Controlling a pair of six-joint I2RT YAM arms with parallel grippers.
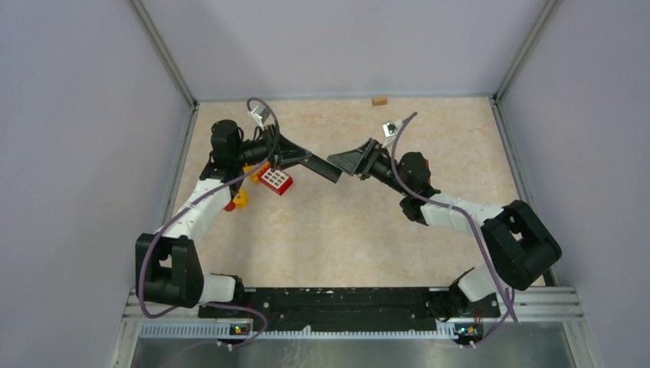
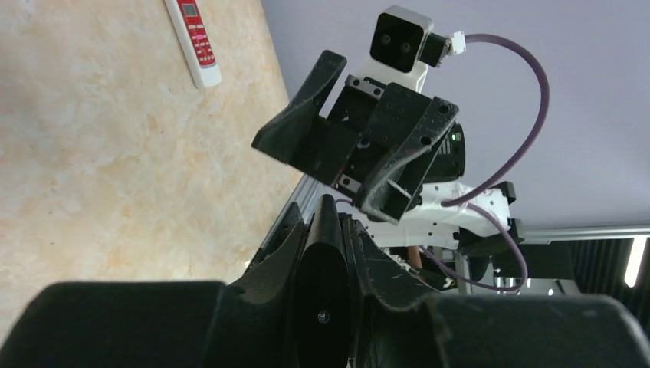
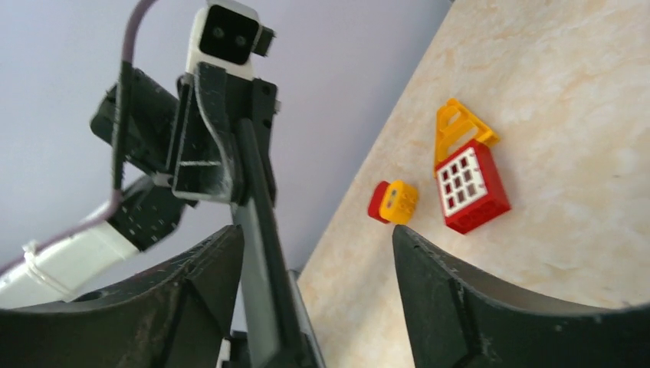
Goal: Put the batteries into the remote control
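My left gripper (image 1: 295, 157) is shut on a long dark remote control (image 1: 318, 165) and holds it in the air, pointing right. In the left wrist view the remote control (image 2: 325, 261) stands edge-on between my closed fingers. My right gripper (image 1: 346, 162) faces it with its jaws wide open. In the right wrist view the remote control (image 3: 264, 261) runs between the open fingers of my right gripper (image 3: 316, 234), close against the left finger (image 3: 192, 284); I cannot tell whether they touch. The left gripper (image 3: 222, 153) shows behind it. The batteries are out of view.
A red block with a white grid (image 1: 276, 180) lies beside yellow toy pieces (image 1: 240, 198) under the left arm. A white remote with a red panel (image 2: 194, 38) lies on the table. A small tan block (image 1: 379, 100) sits at the back wall.
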